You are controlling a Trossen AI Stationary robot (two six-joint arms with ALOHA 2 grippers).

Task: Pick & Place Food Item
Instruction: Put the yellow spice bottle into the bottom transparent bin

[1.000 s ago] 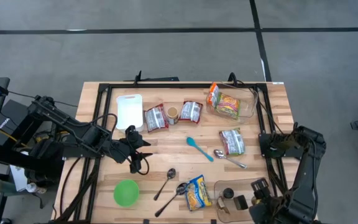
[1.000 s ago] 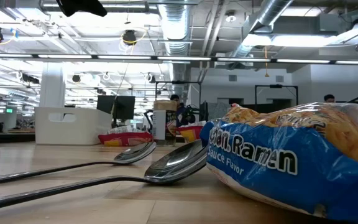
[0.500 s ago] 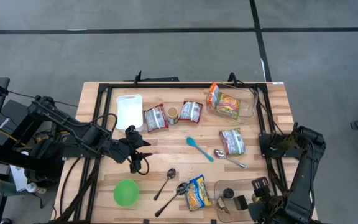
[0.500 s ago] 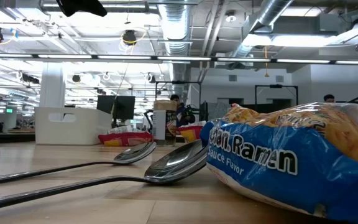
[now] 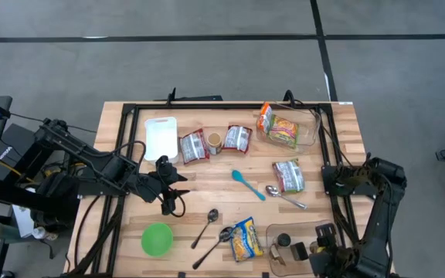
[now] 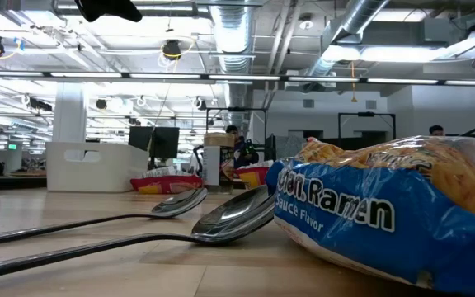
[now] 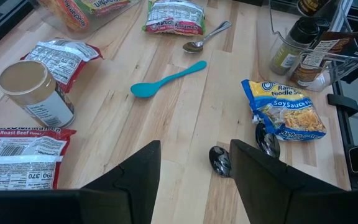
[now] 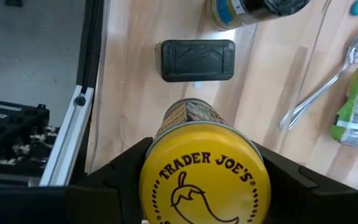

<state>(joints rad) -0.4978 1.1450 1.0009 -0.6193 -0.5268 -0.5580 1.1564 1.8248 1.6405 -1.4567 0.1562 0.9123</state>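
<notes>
Nothing has shifted on my screens since a second ago apart from a slight nudge of the right arm's elbow at the table's right edge and a small drop of the right claw; the left claw sits where it was.

My right gripper [image 8: 197, 180] is clamped around a yellow-lidded spice jar [image 8: 204, 177] with a chilli drawn on its cap, one dark finger on each side of it. From above, that jar is held over a clear plastic tray [image 5: 284, 229] at the near right corner of the wooden table [image 5: 338, 143], with a dark-capped bottle [image 5: 283, 241] in the tray.

Just left of the tray lies a blue-and-yellow soy sauce ramen packet [image 5: 246, 238], touching the bowl of one of two metal spoons [image 5: 207, 225]. Farther in I see a turquoise plastic spoon [image 5: 247, 184], a third metal spoon [image 5: 283, 196] and a green-edged noodle packet [image 5: 288, 175].

My left gripper [image 7: 194, 171] hovers over the table's left-middle with its fingers spread and nothing between them. Near it sit a tan-lidded round tub [image 7: 35, 92] between two red roast beef noodle packets [image 5: 194, 146], a white rectangular container [image 5: 161, 137], and a green round bowl [image 5: 157, 239] nearer the front edge.
</notes>
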